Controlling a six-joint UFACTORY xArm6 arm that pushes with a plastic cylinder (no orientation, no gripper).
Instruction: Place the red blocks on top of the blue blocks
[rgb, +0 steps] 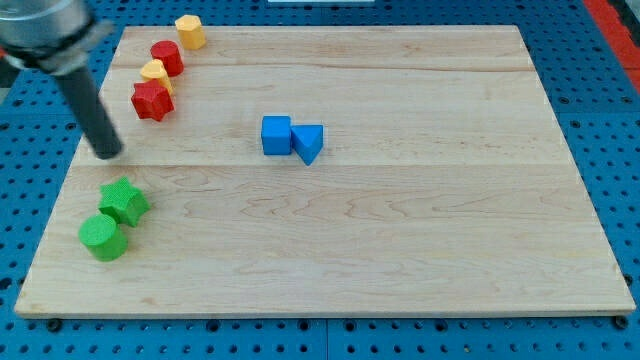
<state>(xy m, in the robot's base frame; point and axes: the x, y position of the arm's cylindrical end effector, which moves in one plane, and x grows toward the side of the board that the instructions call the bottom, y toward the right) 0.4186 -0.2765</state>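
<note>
A red star block (152, 100) and a red cylinder (167, 57) lie near the board's top left. A blue cube (276, 135) and a blue triangular block (309, 142) touch each other near the board's middle. My tip (108, 152) rests on the board at the left, just below and left of the red star, well left of the blue blocks.
A yellow hexagonal block (190, 31) sits at the top left; another yellow block (156, 73) sits between the red ones. A green star (123, 201) and a green cylinder (103, 238) lie at the lower left. The wooden board (400, 230) rests on a blue pegboard.
</note>
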